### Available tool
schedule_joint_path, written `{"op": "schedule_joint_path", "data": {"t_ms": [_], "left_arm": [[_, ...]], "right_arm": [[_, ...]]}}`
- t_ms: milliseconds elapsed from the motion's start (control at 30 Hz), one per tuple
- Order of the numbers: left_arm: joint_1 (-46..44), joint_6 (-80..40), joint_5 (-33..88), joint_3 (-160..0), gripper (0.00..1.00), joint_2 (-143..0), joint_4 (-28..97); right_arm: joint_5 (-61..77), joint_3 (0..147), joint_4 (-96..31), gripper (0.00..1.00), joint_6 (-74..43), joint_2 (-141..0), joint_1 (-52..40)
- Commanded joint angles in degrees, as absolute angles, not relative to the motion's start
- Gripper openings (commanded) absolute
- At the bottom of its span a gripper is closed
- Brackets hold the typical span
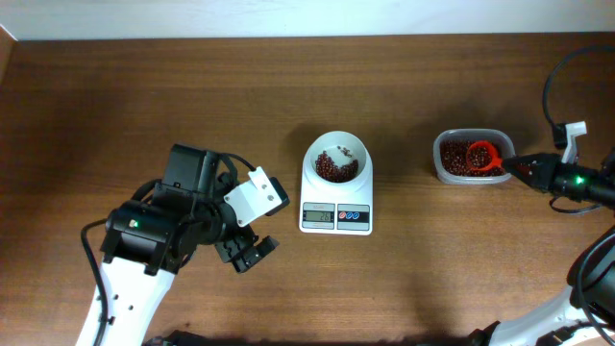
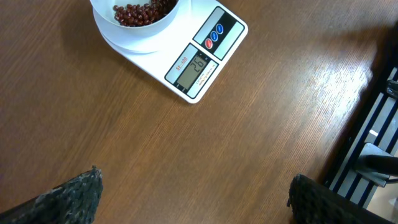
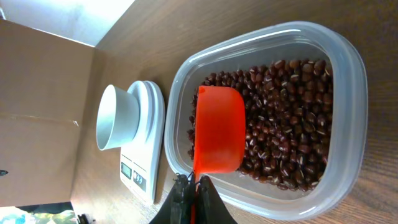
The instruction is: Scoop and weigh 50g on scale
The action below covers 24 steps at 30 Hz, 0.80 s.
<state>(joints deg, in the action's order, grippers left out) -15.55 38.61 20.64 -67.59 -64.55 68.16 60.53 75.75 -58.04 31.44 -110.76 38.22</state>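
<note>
The white scale [image 1: 336,215] stands mid-table, its round bowl [image 1: 336,161] holding a layer of dark red-brown beans [image 1: 336,167]. The left wrist view shows the scale [image 2: 205,53] at the top with lit digits. More beans [image 3: 286,127] fill a clear plastic tub [image 1: 470,156] to the right. My right gripper [image 3: 193,182] is shut on the handle of an orange-red scoop [image 3: 217,137], whose bowl hangs over the tub's beans, open top toward the overhead camera. My left gripper [image 1: 252,248] hovers open over bare wood left of the scale, holding nothing.
The tub [image 3: 348,74] sits close beside the scale [image 3: 146,155] on the brown wooden table. A pale wall strip runs along the table's far edge. Cables loop near my right arm [image 1: 567,178] at the right edge.
</note>
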Motion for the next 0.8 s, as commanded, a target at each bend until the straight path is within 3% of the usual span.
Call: {"op": "schedule_joint_path", "data": {"t_ms": [0,433,767], "left_arm": [[-15.2,38.9,21.6,-67.5,0.99,-64.2,68.2],[-15.2,38.9,21.6,-67.5,0.99,-64.2,68.2],[-15.2,38.9,21.6,-67.5,0.99,-64.2,68.2]], "right_arm": [[59.5,75.3,-56.1,0.04,25.2,-111.2,38.3],[74.7,75.3,-61.8,0.04,23.7,-111.1,37.2],[82.8,75.3,-63.3,0.04,23.7,-110.9,21.9]]}}
